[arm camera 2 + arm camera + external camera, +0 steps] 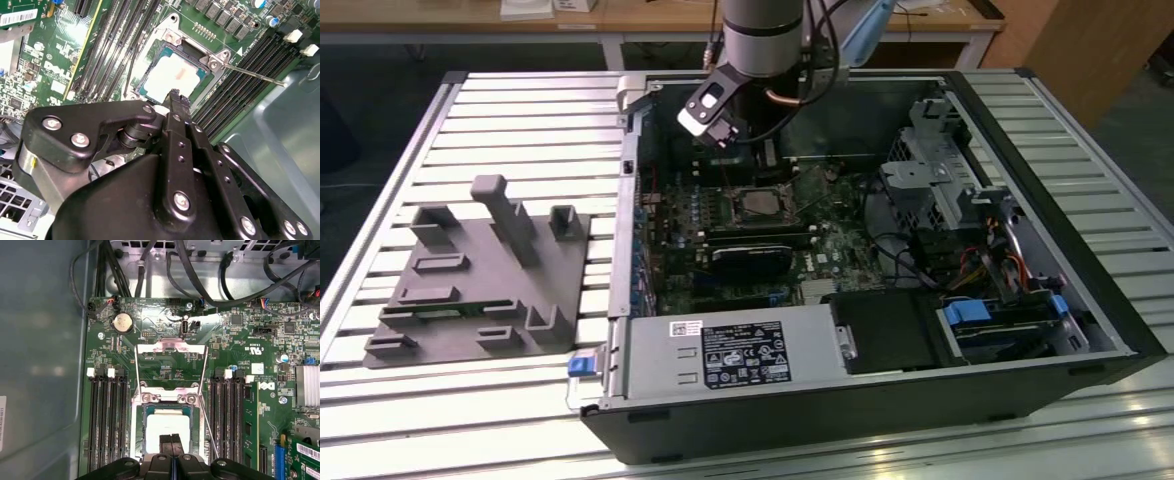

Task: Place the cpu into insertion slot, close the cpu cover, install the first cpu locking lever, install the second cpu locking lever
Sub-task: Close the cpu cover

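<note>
Mobo (105,347) bg: closed end effector (171,440) hides cpu (165,421) near edge.

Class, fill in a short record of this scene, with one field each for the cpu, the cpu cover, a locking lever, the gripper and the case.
cpu: lying in the socket, silver top up
cpu cover: swung open, off the cpu
locking lever: thin rod, unlatched, angled out beside the socket
gripper: shut, empty, tips over the cpu; contact cannot be told
computer case: side open, lying on a slatted table
</note>
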You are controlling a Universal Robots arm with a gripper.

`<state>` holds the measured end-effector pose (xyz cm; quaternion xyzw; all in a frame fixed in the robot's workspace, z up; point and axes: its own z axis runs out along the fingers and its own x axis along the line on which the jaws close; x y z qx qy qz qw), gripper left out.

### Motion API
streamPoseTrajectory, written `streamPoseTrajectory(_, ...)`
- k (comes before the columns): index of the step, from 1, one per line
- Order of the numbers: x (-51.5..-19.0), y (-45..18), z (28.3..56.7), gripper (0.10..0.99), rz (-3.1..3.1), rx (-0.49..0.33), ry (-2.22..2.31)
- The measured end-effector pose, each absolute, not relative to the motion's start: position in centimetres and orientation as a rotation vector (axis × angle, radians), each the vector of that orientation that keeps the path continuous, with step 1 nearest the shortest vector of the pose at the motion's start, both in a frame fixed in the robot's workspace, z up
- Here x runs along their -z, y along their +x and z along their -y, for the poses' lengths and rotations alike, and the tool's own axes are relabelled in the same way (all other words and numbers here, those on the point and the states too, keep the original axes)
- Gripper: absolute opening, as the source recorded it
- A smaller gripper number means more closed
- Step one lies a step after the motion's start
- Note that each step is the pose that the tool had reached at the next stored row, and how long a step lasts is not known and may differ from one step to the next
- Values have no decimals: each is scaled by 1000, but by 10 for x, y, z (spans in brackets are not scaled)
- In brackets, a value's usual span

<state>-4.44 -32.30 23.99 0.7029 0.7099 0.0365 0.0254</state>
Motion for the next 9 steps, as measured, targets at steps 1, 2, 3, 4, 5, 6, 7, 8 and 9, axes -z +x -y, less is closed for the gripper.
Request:
streamPoseTrajectory(1,-241,-44,323,106,-2195,-113,2173)
streamPoseTrajectory(2,-242,-44,323,106,-2195,-113,2173)
streamPoseTrajectory(3,-242,-44,323,106,-2195,-113,2173)
streamPoseTrajectory(4,-243,-44,323,106,-2195,-113,2173)
streamPoseTrajectory(5,-244,-44,323,106,-2195,-113,2173)
streamPoseTrajectory(6,-245,-44,323,106,-2195,-113,2173)
streamPoseTrajectory(7,-246,-44,323,106,-2195,-113,2173)
streamPoseTrajectory(8,-247,-44,323,106,-2195,-113,2173)
streamPoseTrajectory(9,-248,-44,323,106,-2195,-113,2173)
